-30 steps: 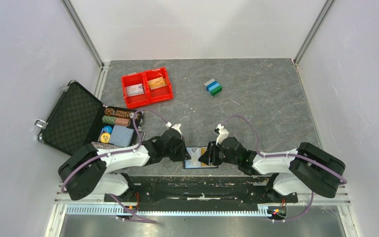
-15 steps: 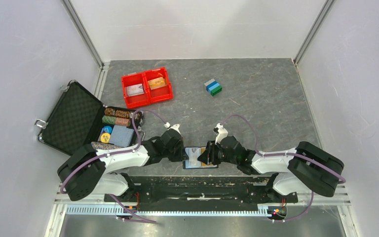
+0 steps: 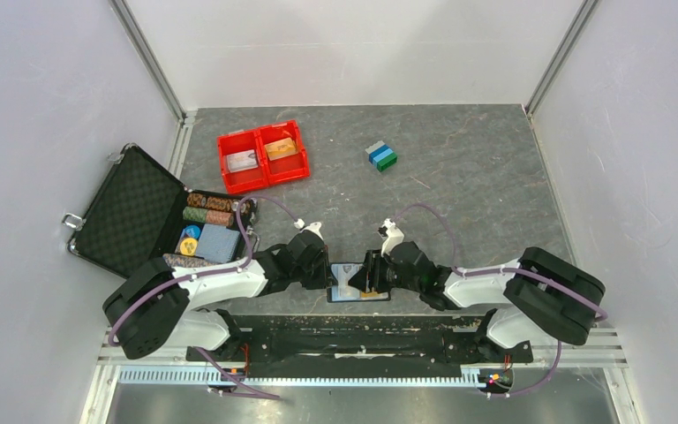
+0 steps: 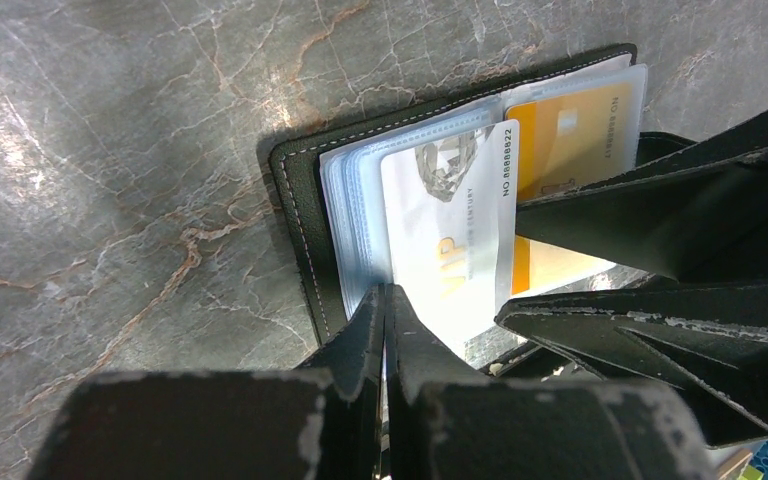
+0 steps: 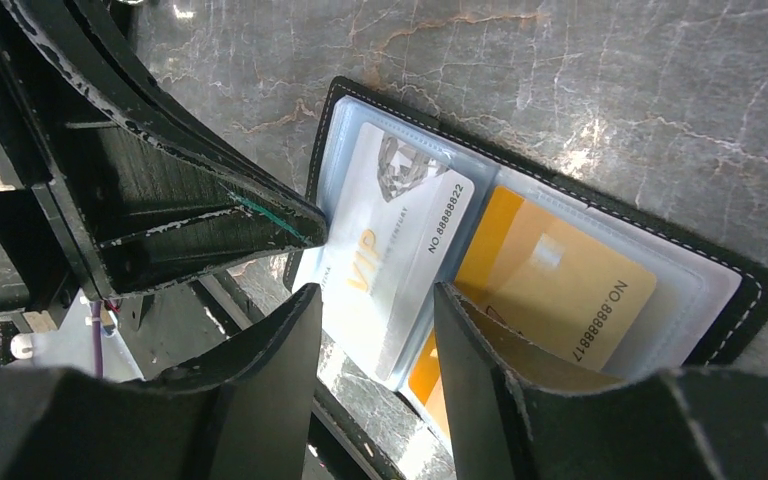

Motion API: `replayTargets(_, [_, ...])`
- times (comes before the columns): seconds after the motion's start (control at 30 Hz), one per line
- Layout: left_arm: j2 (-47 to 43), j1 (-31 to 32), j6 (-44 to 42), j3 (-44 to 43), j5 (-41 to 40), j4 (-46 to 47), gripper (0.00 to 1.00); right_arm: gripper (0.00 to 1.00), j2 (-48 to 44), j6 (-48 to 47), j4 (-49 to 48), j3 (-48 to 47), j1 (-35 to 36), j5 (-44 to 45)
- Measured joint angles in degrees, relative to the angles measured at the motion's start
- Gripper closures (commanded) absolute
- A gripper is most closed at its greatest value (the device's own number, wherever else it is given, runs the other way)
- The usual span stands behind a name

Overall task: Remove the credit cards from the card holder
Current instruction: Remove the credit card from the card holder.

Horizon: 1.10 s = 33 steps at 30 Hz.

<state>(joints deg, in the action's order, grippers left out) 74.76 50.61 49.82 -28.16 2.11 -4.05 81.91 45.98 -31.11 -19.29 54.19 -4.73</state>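
Observation:
The card holder [image 3: 359, 296] lies open at the table's near edge, with black edges [image 4: 300, 210] and clear sleeves [image 5: 705, 290]. A whitish VIP credit card [image 5: 390, 250] [image 4: 440, 230] rests askew on the left sleeves. An orange credit card [image 5: 550, 280] [image 4: 570, 130] sits in the right sleeve. My left gripper [image 4: 385, 292] [image 3: 328, 278] is shut, its tips at the left edge of the clear sleeves. My right gripper [image 5: 372, 312] [image 3: 367, 276] is open, its fingers [image 5: 460, 330] straddling the white card's near end without clamping it.
A red two-compartment tray [image 3: 256, 174] with cards in it stands at the back left. Stacked grey, blue and green blocks [image 3: 381, 156] lie at the back middle. An open black case [image 3: 132, 210] with poker chips [image 3: 207, 208] sits left of my left arm.
My right gripper's jaws have spread wider. My left gripper's jaws are still shut; that arm stays in place.

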Motion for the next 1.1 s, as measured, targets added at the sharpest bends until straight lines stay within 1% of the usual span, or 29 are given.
replayTargets(0.3, [0.3,0.0,0.0,0.0,0.4,0.4,0.98,0.51,1.3,1.4,-2.6,0.3,-0.3,-0.6])
replayTargets(0.4, [0.8,0.0,0.0,0.1,1.1,1.2,0.98,0.52,1.9,2.7,-5.2,1.4,-1.0,-1.6])
replayTargets(0.47, [1.0,0.0,0.0,0.2,1.4,1.7,0.98,0.57,2.4,3.9,-7.9,2.6,-1.5,-2.5])
replayTargets(0.53, [1.0,0.0,0.0,0.3,1.5,2.1,0.98,0.65,2.8,4.7,-10.1,3.8,-2.0,-3.3])
replayTargets(0.7, [1.0,0.0,0.0,0.4,1.6,2.5,0.98,0.86,3.0,5.8,-12.6,5.9,-2.7,-4.2])
replayTargets(0.77, [1.0,0.0,0.0,0.4,1.6,2.5,0.98,0.98,2.9,5.9,-12.6,6.3,-2.9,-4.2])
replayTargets(0.8, [1.0,0.0,0.0,0.4,1.6,2.5,0.98,1.0,2.7,5.9,-12.6,6.5,-3.0,-4.2])
replayTargets(1.1, [1.3,0.0,0.0,0.4,1.5,2.5,0.98,1.0,-1.5,5.6,-11.0,7.3,-3.8,-3.8])
